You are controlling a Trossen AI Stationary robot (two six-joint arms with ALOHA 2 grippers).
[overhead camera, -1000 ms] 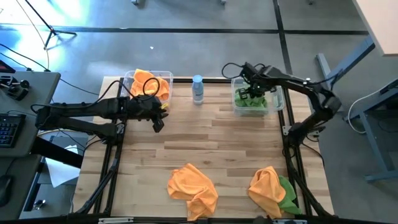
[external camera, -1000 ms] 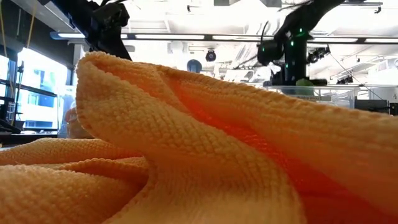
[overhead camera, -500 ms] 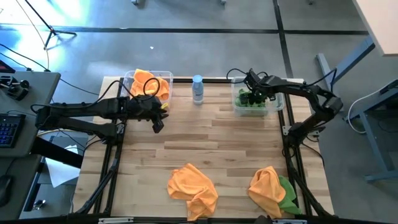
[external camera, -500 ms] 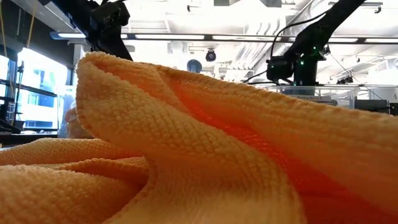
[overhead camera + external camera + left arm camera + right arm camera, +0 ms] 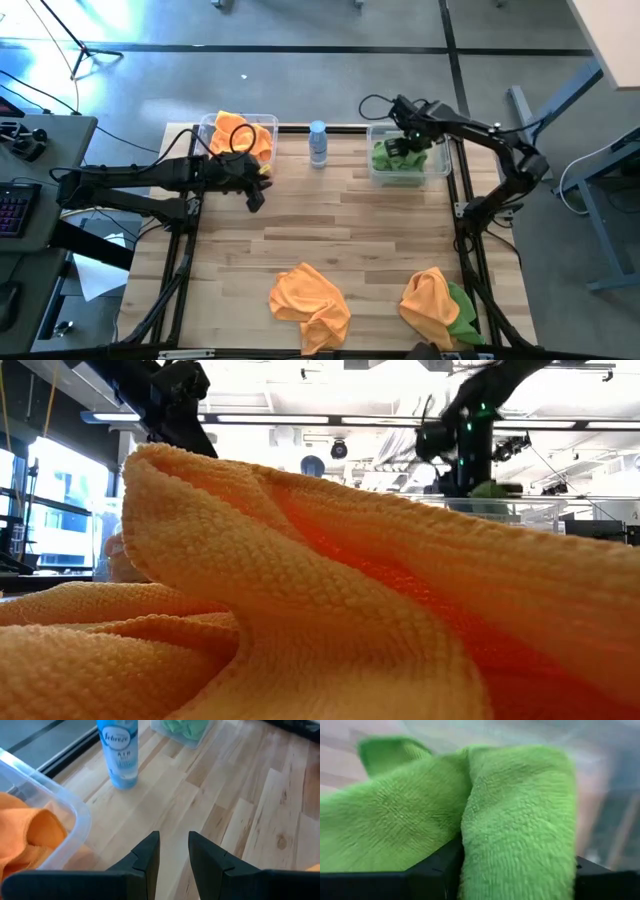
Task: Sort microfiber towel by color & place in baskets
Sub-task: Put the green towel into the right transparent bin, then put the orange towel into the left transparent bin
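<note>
Letting go over the right basket (image 5: 442, 165) beside the bottle (image 5: 318, 143), right gripper (image 5: 397, 150) has spread its fingers, green towel (image 5: 385, 157) now dropping in; left gripper (image 5: 254, 200) parted, empty, near the orange-filled basket (image 5: 205, 128).

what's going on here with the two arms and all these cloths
A two-armed robot is sorting small microfiber cloths by colour into two clear plastic tubs at the far edge of a wooden table. The right gripper is over the right tub, with a green cloth draped between its fingers. The left gripper waits, slightly open and empty, beside the left tub, which holds orange cloths. An orange pile and an orange-and-green pile remain near the front edge.
</note>
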